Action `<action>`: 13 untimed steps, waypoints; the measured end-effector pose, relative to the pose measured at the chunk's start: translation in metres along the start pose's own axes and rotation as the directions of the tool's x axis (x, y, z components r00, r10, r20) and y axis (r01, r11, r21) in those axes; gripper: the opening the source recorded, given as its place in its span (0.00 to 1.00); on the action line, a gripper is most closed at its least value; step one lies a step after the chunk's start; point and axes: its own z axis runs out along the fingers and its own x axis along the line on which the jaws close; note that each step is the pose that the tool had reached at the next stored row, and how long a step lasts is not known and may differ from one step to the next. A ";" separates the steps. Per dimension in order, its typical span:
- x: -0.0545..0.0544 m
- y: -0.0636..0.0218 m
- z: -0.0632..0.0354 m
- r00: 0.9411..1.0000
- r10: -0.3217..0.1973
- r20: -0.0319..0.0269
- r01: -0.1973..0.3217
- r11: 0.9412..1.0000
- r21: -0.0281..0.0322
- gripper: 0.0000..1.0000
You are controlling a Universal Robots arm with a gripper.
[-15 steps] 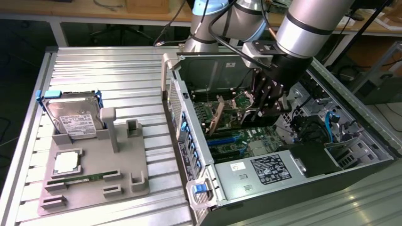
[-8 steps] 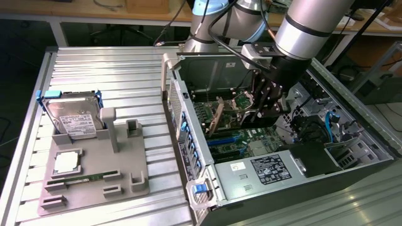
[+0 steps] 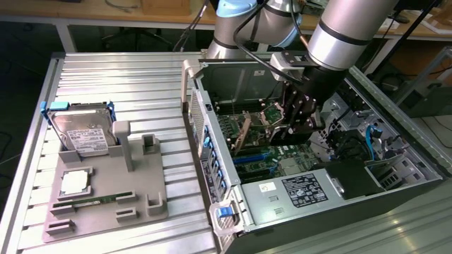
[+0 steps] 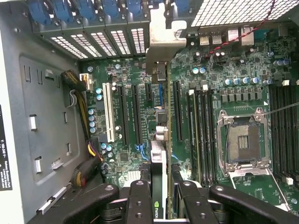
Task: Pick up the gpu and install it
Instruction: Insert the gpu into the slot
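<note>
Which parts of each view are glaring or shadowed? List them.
Exterior view: even overhead light brightens the ribbed silver metal table; the open grey computer case lies shadowed under the arm. Wrist view: the white perforated mesh panel glares; the black gripper, clamping the thin dark gpu card, sits dim.
</note>
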 end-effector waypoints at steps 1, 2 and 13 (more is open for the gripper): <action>0.000 0.0000 0.0000 1.000 0.000 0.000 0.000 1.000 0.000 0.27; 0.000 0.0000 0.0001 1.000 0.000 0.000 0.000 1.000 0.000 0.27; -0.006 0.0005 -0.0001 1.000 -0.016 -0.001 0.016 1.000 0.000 0.27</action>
